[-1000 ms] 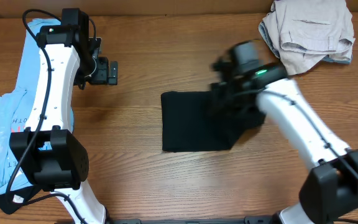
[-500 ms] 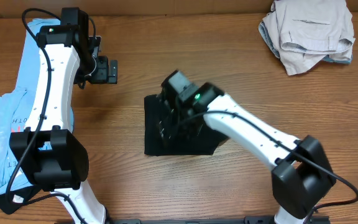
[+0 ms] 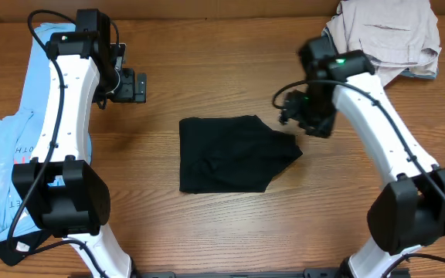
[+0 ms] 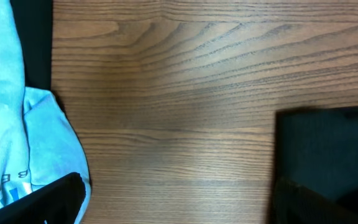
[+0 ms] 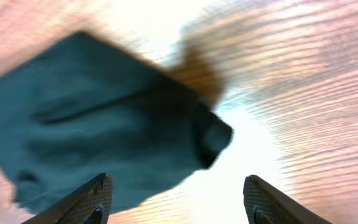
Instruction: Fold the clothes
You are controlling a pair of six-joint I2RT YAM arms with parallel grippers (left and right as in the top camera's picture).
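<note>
Folded garment (image 3: 230,154): plain black; reads dark teal in the washed-out right wrist view.
Flat shirt (image 3: 2,162): light blue, with dark and red lettering.
Heaped clothes (image 3: 383,37): beige-grey, pale blue at the edges.
Tabletop (image 3: 207,62): mid-brown, streaked wood grain.
Left arm (image 3: 68,93): white shell, black joints and cable.
Right arm (image 3: 377,123): white shell, black joints, 1 green light.
Left hand (image 3: 134,86): black.
Right hand (image 3: 293,114): black.

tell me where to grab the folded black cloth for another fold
Probably take the folded black cloth by its pointed right corner, coming in from the right with the right gripper. That corner juts out past the flat rectangle and lies nearest the open jaws.
</note>
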